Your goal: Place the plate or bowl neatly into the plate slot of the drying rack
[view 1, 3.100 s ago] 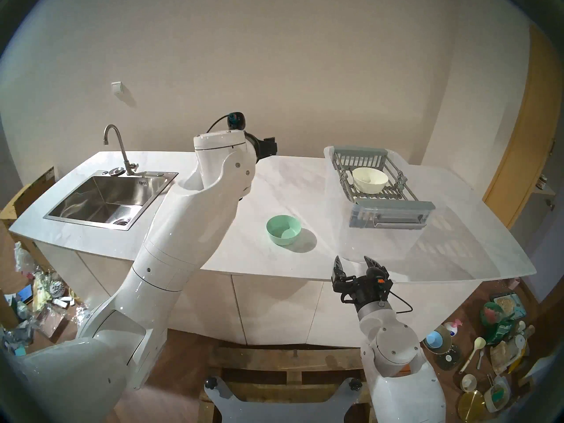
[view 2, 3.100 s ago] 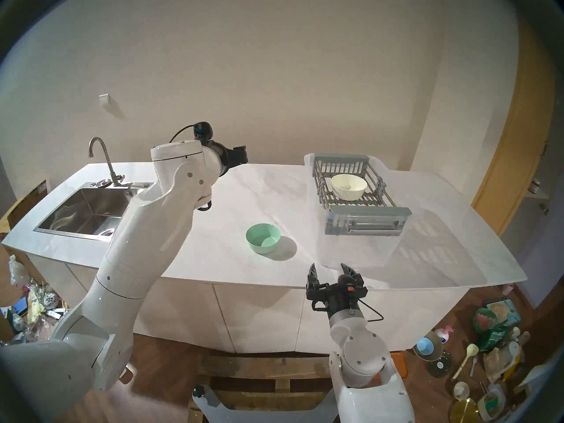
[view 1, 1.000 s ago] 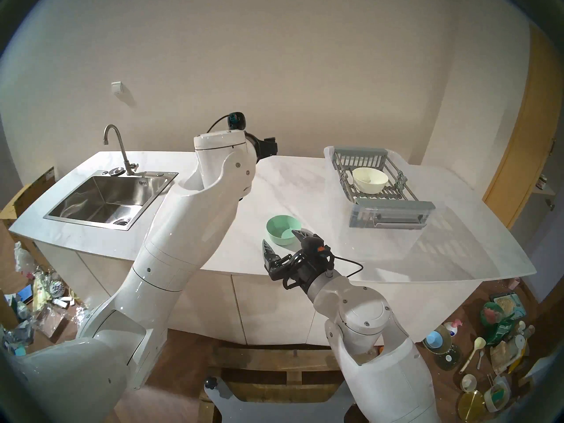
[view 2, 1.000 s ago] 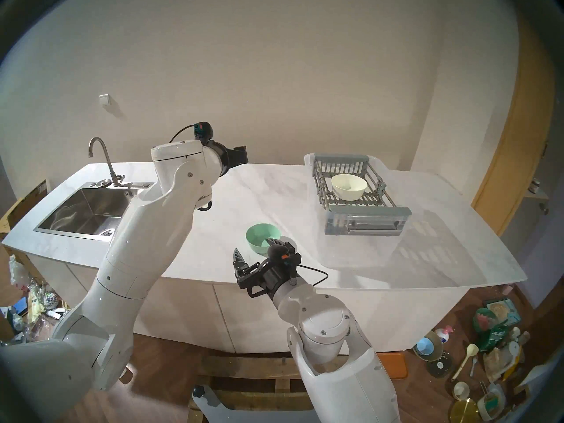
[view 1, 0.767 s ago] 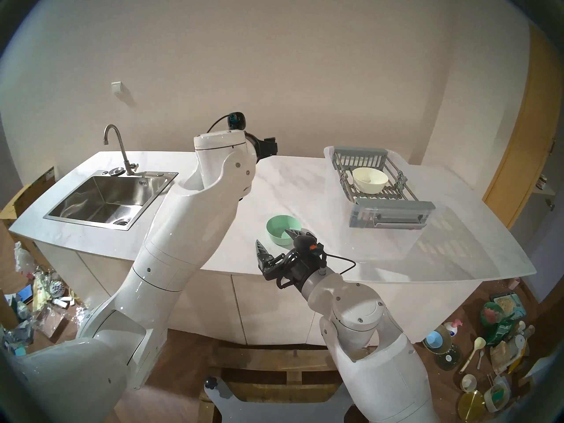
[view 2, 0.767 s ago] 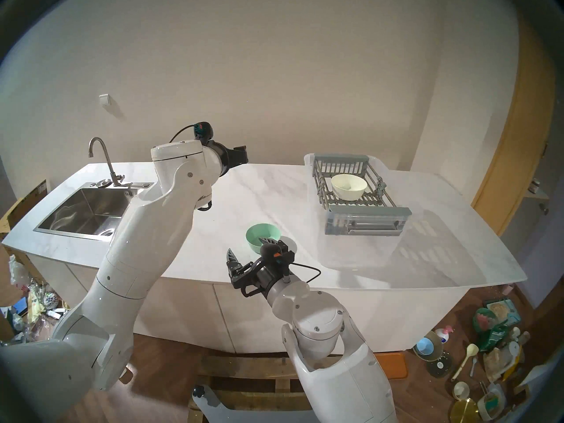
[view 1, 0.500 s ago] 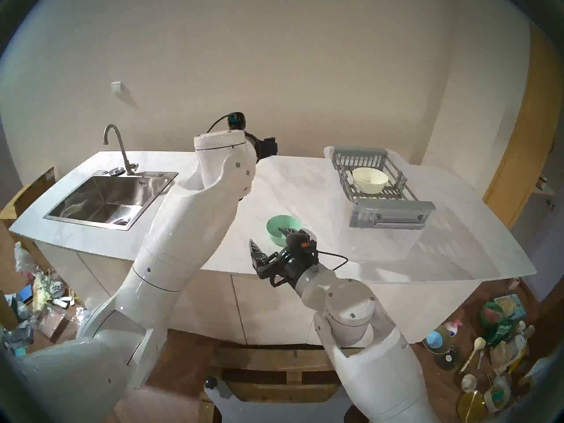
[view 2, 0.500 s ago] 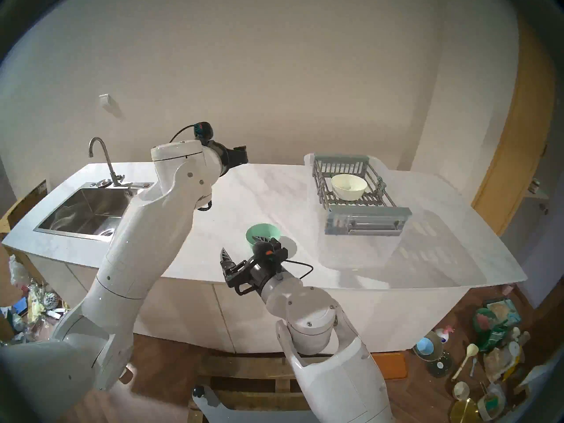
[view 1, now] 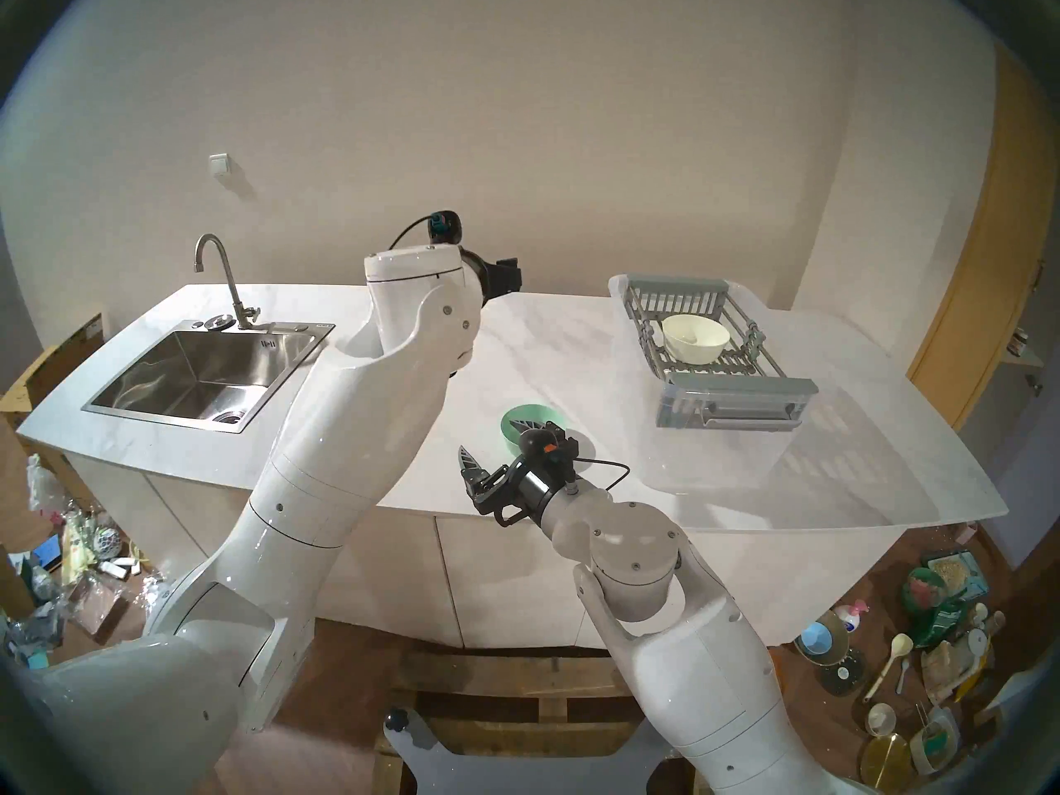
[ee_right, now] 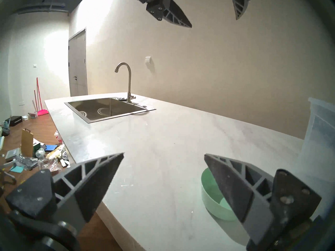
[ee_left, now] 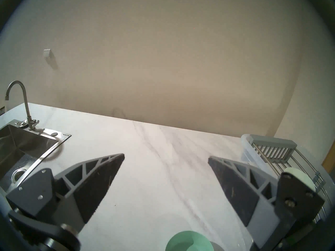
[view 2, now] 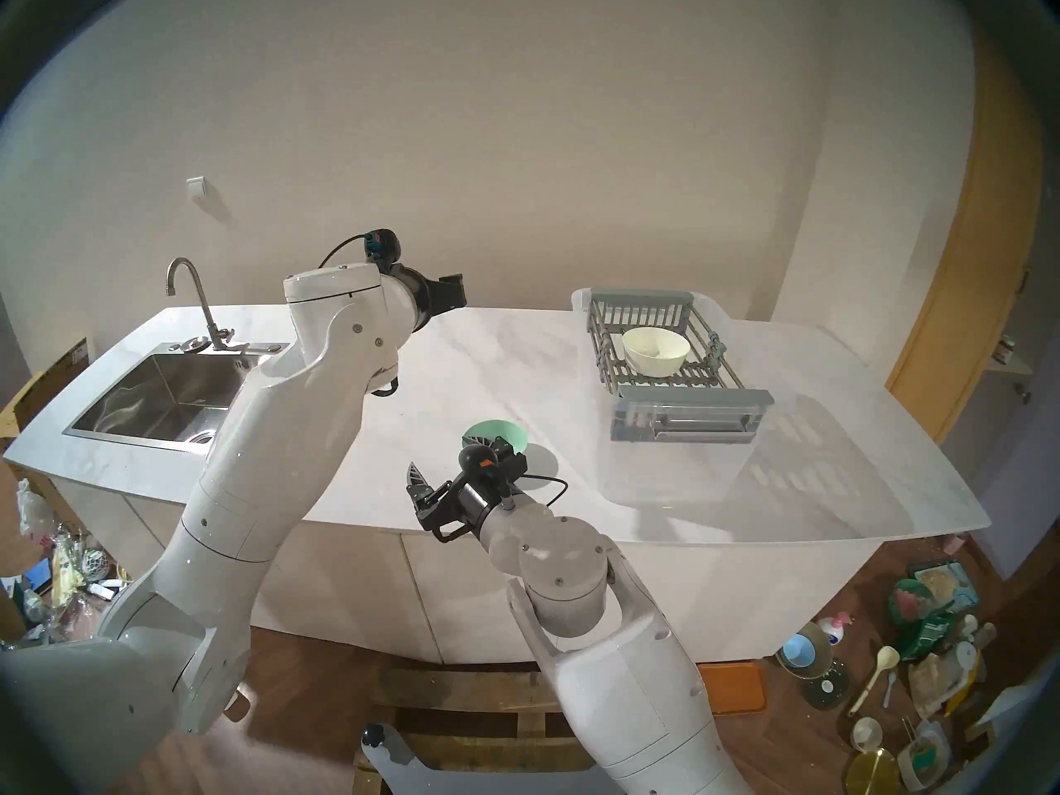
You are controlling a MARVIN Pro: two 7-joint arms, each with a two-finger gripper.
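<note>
A mint-green bowl (view 1: 533,410) (view 2: 505,429) sits upright on the white counter near its front edge. My right gripper (view 1: 497,444) (ee_right: 164,156) is open well above the counter. One of its fingers (ee_right: 230,189) hangs short of the green bowl (ee_right: 213,196); the other stands to the bowl's left, and nothing is held. The grey drying rack (view 1: 740,387) rests on a clear tub at the back right. A cream bowl (view 1: 696,338) sits upright on its plate slot (view 1: 723,365). My left gripper (ee_left: 165,158) is open and empty, raised high over the counter.
A steel sink (view 1: 189,375) with a tall faucet (view 1: 221,272) fills the counter's left end. The clear plastic tub (view 1: 717,461) under the rack reaches toward the front edge. Clutter covers the floor on both sides. Bare counter (view 1: 550,340) lies between sink and rack.
My right arm has swung left and forward from the counter's front edge to the green bowl, bringing one finger near it. The left arm has stayed still.
</note>
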